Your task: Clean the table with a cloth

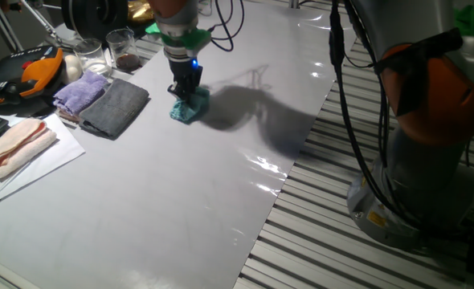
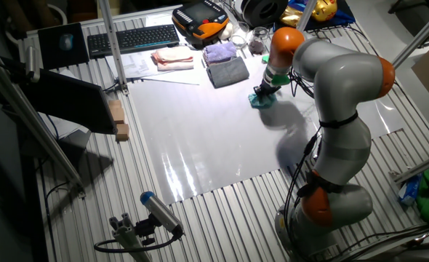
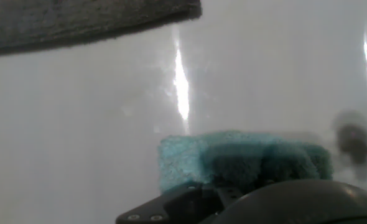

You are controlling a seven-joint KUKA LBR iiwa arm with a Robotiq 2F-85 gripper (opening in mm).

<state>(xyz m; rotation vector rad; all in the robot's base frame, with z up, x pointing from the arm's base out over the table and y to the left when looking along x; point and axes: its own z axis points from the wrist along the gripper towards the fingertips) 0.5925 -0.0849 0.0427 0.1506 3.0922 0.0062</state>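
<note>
Cloth (image 1: 190, 106) first: the small teal terry one is seen bunched up on the table (image 1: 181, 201), and it's right there under the gripper (image 1: 186, 91), which is pointed straight down onto it. From the hand view the cloth (image 3: 233, 162) is pressed right up against the black base of the hand, with the glossy pale surface stretching away beyond it. Whether the claw is actually pinching the fabric or just pushing down on it can't be told, since the fingertips are buried in the fluff.

Everything else is placed relative to that cloth. A dark grey folded cloth (image 1: 116, 108) is laid near it, toward the cluttered edge of the table, and a lilac cloth (image 1: 82, 91) is touching the far side of the grey one. Further out past those, a pinkish cloth (image 1: 12, 144) is resting on a sheet of paper (image 1: 44, 164). Two glasses (image 1: 108, 50) are stood beyond the lilac one. In the other fixed view the cloth (image 2: 262, 101) is seen just beside the grey one (image 2: 227, 72).
</note>
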